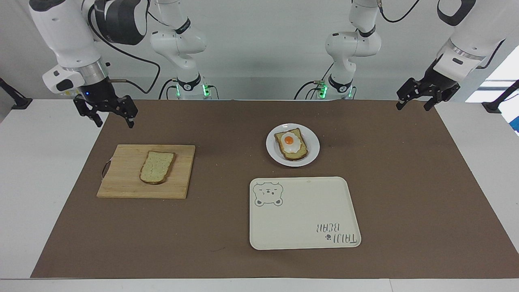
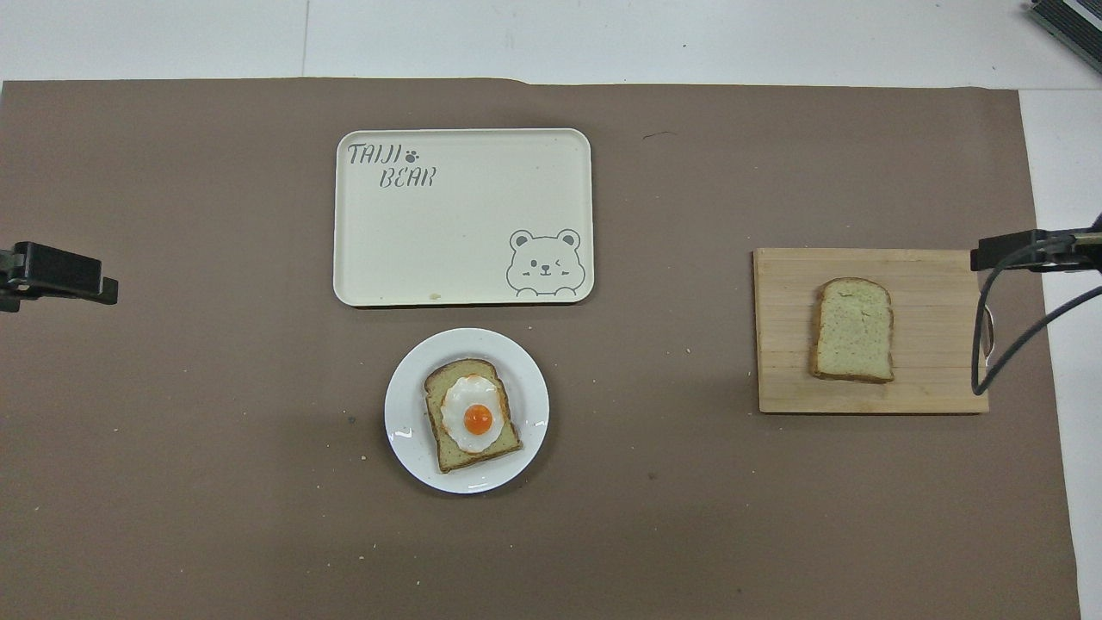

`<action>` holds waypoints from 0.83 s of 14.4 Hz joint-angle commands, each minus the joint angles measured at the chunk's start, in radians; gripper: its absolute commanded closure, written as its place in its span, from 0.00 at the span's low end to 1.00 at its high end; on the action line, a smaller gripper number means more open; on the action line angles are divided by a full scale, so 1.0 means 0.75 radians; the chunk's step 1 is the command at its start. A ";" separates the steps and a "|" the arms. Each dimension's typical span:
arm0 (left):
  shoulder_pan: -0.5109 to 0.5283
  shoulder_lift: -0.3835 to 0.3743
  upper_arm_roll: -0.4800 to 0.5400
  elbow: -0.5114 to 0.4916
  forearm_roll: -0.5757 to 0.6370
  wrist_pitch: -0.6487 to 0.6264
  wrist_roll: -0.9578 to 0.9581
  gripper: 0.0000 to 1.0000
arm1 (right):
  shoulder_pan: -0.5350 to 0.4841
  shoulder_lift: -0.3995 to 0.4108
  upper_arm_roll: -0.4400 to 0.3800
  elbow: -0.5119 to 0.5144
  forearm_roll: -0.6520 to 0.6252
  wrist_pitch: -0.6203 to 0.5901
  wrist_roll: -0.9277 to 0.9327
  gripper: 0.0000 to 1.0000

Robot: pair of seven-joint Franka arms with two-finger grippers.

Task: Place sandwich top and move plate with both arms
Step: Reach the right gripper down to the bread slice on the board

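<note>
Item one: you are looking at the sandwich top (image 1: 157, 167), a plain slice with a pale speckled face and dark crust. It is lying flat on the wooden cutting board (image 1: 121, 178), toward the right arm's end of the bench (image 1: 36, 162).

Item two: the plate (image 1: 273, 152), small, round and white, is sitting on the brown mat (image 1: 405, 182) near the middle of the bench. It is carrying a slice of bread topped with a fried egg (image 1: 289, 142).

Item three: the cream tray (image 1: 300, 227) is lying just beside the plate, farther from the robots. You are reading "TAIJI BEAR" on it with a paw mark in one corner, and a winking bear face is printed in the corner diagonally across.

Item four: the right end effector (image 1: 112, 120) is hanging in the air near the board's handle-end corner, on the side away from the robots. Its fingers are standing spread apart and are gripping nothing. A black cable is looping from its wrist.

Item five: the left end effector (image 1: 414, 106) is waiting above the mat's side edge at the left arm's end of the bench, well apart from the plate. Its fingers are likewise parted and are carrying nothing.
</note>
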 commanded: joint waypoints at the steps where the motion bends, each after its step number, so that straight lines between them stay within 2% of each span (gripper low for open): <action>1: 0.010 -0.022 -0.003 -0.010 -0.012 -0.019 0.010 0.00 | -0.018 0.080 0.006 -0.007 0.036 0.099 -0.034 0.00; 5: 0.010 -0.020 -0.005 -0.010 -0.012 -0.019 0.010 0.00 | -0.020 0.203 0.006 -0.031 0.131 0.214 -0.038 0.00; 8: 0.010 -0.022 -0.003 -0.010 -0.012 -0.019 0.010 0.00 | -0.029 0.216 0.006 -0.141 0.157 0.327 -0.087 0.00; 12: 0.010 -0.020 -0.005 -0.010 -0.012 -0.019 0.010 0.00 | -0.069 0.212 0.006 -0.288 0.182 0.374 -0.230 0.00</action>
